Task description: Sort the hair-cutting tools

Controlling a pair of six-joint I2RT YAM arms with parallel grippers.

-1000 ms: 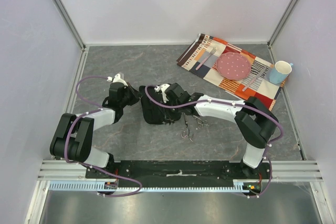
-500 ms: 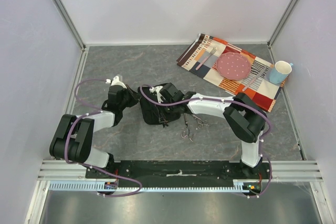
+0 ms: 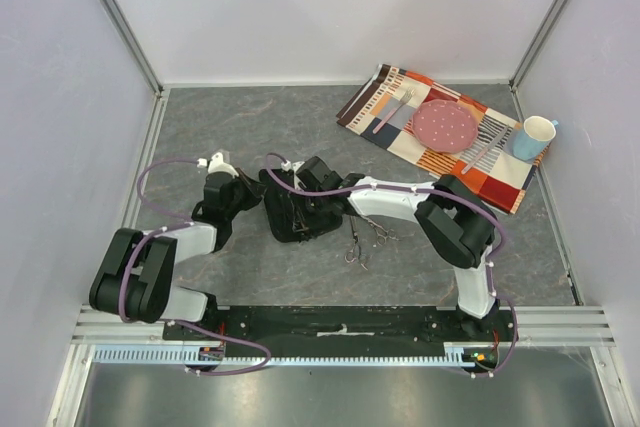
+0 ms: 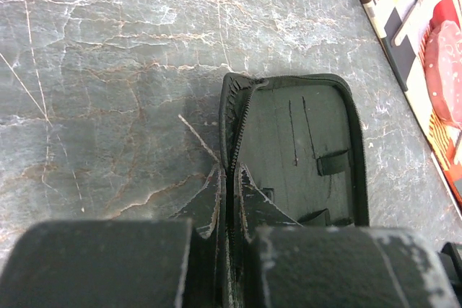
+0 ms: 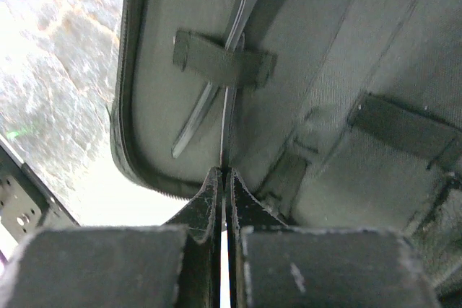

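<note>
**Top view.** The black case (image 3: 283, 225) lies open in the middle of the table (image 3: 250, 127). Both arms reach over it and hide a lot of it. The left tool (image 3: 258, 199) is at its left edge and the right tool (image 3: 300, 209) is over its inside. From up here both are too dark and small to tell how they grip. Silver scissors (image 3: 353, 243) lie on the table just right of the case, with a second pair (image 3: 380, 233) close beside them. A mat (image 3: 400, 132) with a plate (image 3: 445, 125) and a cup (image 3: 533, 137) sits in the upper right.

**Left wrist view.** The left tool (image 4: 229, 203) is clenched on the zip edge of the case (image 4: 289, 149). Its fingers hide the lower end of the case. Two thin dark lines (image 4: 292, 131) lie inside, too thin to name.

**Right wrist view.** The right tool (image 5: 224, 189) is grasping the tip of a scissor blade. The blade runs up under a strap (image 5: 224, 59) inside the case. A second slim piece (image 5: 198, 124) lies beside it, blurry, with its top cut off.
</note>
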